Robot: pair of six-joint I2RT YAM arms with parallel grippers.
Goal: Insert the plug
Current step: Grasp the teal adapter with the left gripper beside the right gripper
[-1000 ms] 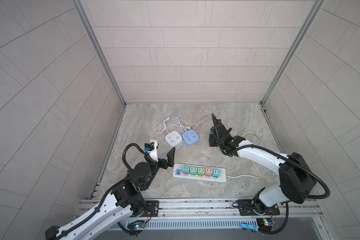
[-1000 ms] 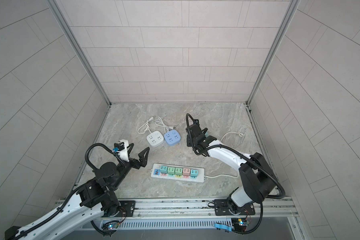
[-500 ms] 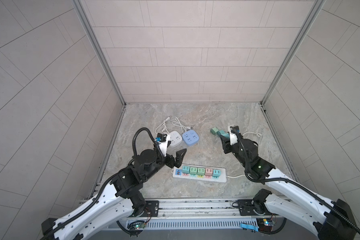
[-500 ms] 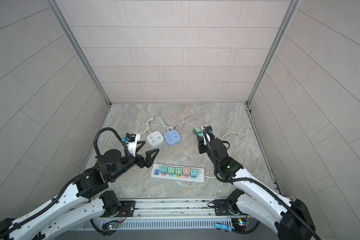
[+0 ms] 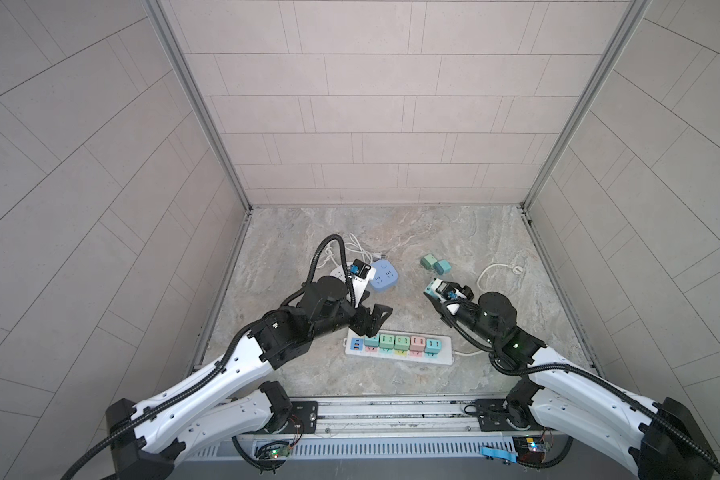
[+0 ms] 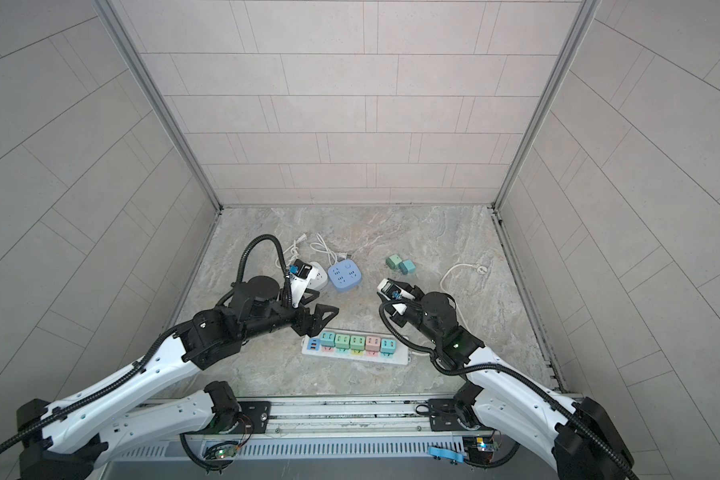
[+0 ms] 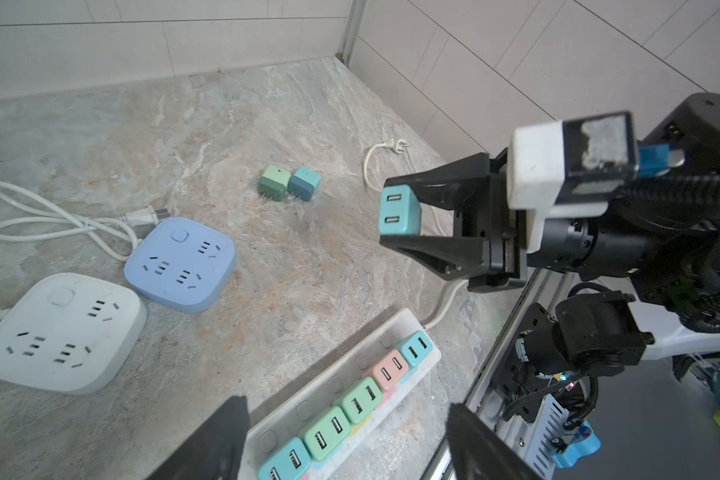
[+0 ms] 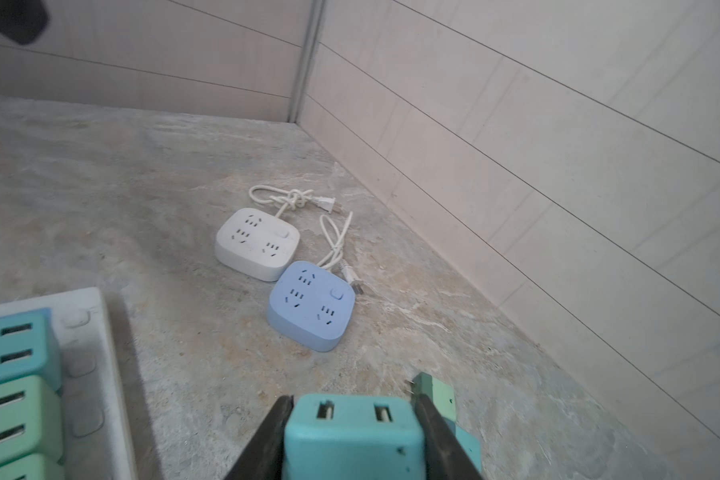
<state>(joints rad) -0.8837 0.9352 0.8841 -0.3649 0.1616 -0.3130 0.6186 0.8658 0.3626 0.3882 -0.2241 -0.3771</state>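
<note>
A white power strip (image 5: 445, 358) (image 6: 400, 358) lies near the front with several coloured plugs seated in a row. My right gripper (image 5: 433, 287) (image 6: 385, 286) hovers behind the strip's right end, shut on a teal plug (image 8: 352, 440) (image 7: 399, 212) with two USB slots; its black fingers (image 8: 271, 436) press both sides. My left gripper (image 5: 371, 319) (image 6: 316, 312) (image 7: 350, 449) hangs open over the strip's left end (image 7: 308, 409), nothing between its fingers.
Two loose plugs, green (image 5: 427, 262) and teal (image 5: 442, 266), lie at the back right of centre. A blue square socket (image 5: 384, 275) and a white one (image 7: 59, 332) with coiled cords sit at the back left. The strip's cord (image 5: 495, 270) loops right. Tiled walls enclose the floor.
The right gripper came away from the loose plugs towards the front with the teal plug in it. The left gripper moved right over the strip's left end, its jaws somewhat narrower.
</note>
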